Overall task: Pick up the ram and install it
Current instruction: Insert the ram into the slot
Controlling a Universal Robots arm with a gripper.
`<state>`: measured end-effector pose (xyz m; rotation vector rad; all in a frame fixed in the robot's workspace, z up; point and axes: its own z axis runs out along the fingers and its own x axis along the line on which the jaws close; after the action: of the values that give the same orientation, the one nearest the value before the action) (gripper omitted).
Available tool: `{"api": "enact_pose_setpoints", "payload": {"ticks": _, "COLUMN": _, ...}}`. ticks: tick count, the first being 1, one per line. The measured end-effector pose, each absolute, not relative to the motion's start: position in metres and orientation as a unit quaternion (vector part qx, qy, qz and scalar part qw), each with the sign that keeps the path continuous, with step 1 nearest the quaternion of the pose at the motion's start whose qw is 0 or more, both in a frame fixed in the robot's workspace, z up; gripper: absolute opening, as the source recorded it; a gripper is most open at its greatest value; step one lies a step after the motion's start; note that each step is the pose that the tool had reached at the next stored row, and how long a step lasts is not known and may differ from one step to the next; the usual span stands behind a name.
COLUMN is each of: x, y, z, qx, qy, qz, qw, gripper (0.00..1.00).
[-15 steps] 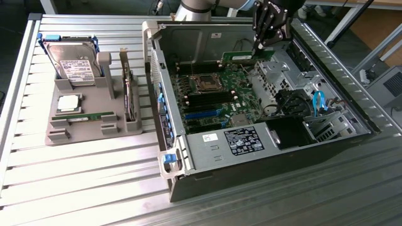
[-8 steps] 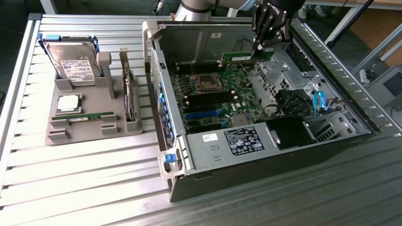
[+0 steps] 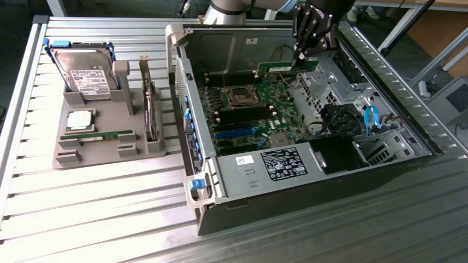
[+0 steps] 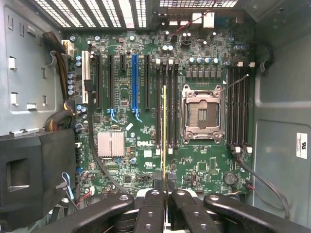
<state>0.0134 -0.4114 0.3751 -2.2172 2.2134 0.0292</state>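
The ram point(image 3: 287, 67) is a narrow green stick hanging from my gripper point(image 3: 303, 55) inside the open computer case, above the motherboard point(image 3: 252, 118) near the case's far wall. My gripper is shut on its upper edge. In the wrist view the ram point(image 4: 164, 131) appears edge-on as a thin yellow-green line between my black fingers point(image 4: 150, 204), with the gripper point(image 4: 164, 194) shut on it. It runs along the black memory slots point(image 4: 170, 107) beside the empty CPU socket point(image 4: 202, 109). I cannot tell whether it touches a slot.
The case walls point(image 3: 183, 109) enclose the board, with a power supply point(image 3: 284, 163) and blue cables point(image 3: 370, 118) at the near end. On the exterior view's left a grey holder point(image 3: 109, 145) carries a hard drive point(image 3: 87, 74), a silver processor chip point(image 3: 80, 120) and an upright card point(image 3: 150, 112).
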Motion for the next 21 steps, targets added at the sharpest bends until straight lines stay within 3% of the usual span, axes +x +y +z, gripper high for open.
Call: {"api": "enact_pose_setpoints", "payload": {"ticks": 21, "x": 0.013, "y": -0.411, "z": 0.365, "qx": -0.708, "qy": 0.706, "qz": 0.009, "qw": 0.004, "gripper": 0.11}}
